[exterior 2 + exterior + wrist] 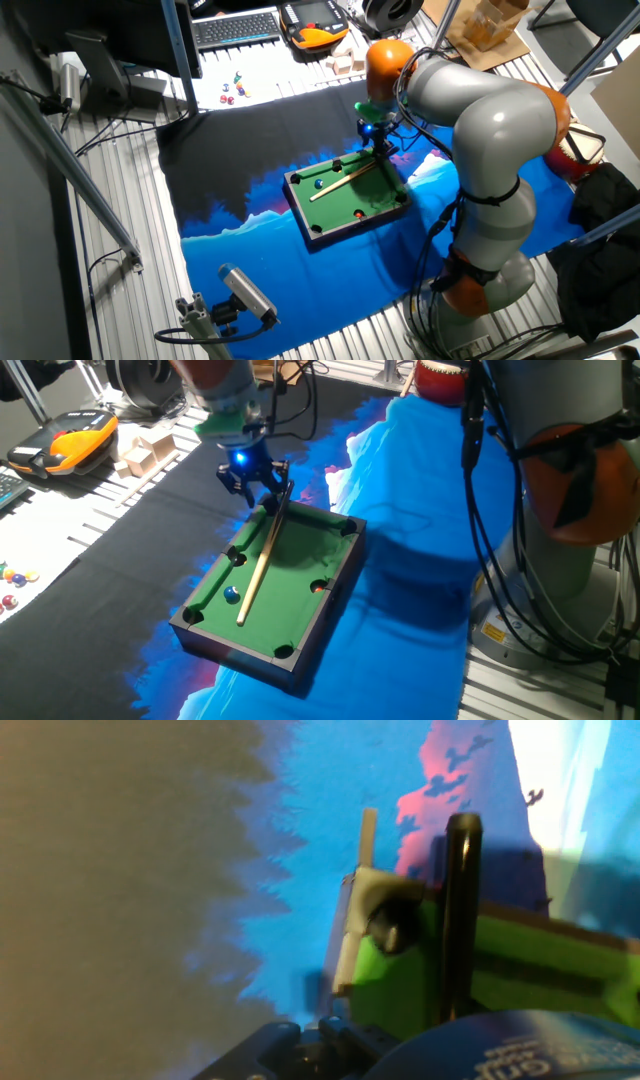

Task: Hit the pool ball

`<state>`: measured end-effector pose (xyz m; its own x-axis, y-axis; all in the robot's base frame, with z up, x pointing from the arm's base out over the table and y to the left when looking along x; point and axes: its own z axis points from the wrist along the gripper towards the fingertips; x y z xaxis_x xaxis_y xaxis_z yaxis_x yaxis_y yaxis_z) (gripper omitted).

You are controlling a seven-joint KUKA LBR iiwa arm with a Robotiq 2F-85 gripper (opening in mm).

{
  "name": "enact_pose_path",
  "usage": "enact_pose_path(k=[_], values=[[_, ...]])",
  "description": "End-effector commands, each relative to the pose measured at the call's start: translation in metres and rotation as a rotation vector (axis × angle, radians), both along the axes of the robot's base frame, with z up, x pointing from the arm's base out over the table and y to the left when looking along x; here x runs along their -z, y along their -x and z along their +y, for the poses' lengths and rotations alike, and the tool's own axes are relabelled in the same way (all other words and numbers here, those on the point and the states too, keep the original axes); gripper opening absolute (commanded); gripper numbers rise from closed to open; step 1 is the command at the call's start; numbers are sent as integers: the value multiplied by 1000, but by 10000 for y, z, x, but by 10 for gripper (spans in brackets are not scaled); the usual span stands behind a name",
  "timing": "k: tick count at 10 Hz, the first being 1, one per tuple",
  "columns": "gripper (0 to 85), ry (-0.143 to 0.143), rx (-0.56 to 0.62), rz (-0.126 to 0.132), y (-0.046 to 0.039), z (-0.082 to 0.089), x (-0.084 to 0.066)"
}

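The miniature pool table [300, 575] is a dark, box-like rectangular frame around flat green felt, with round black pocket holes at its corners and along its long sides; six pockets can be counted in one fixed view. On the felt lies one pool ball [231, 594], tiny, glossy and blue, close to the long rail farther from that camera and just beside the thick end of the cue [258, 570]. The cue is a single slim, pale wooden stick, straight and smooth, running diagonally across the felt. Its upper end lies near the hand [262, 490], a black two-finger unit with a blue light glowing above it, part open over the far corner of the frame. One small reddish-orange ball [319, 587] sits right at a side pocket on the opposite long rail, well apart from the blue one. Under the frame the surface is draped with a cloth [420, 540] printed in bright blue, black and pink, lying in soft folds. A handful of tiny multicoloured balls [14, 582] lie loose at the far left; their number is hard to tell.
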<state>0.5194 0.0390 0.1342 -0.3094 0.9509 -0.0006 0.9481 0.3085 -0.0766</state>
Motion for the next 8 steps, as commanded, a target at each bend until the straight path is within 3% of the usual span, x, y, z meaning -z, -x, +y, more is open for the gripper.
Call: enact_pose_path(k=[1,5,8], values=[[510,0,6,3,-2,0,-8],[510,36,11,25,-2,0,-8],[510,23,18,16,-2,0,-8]])
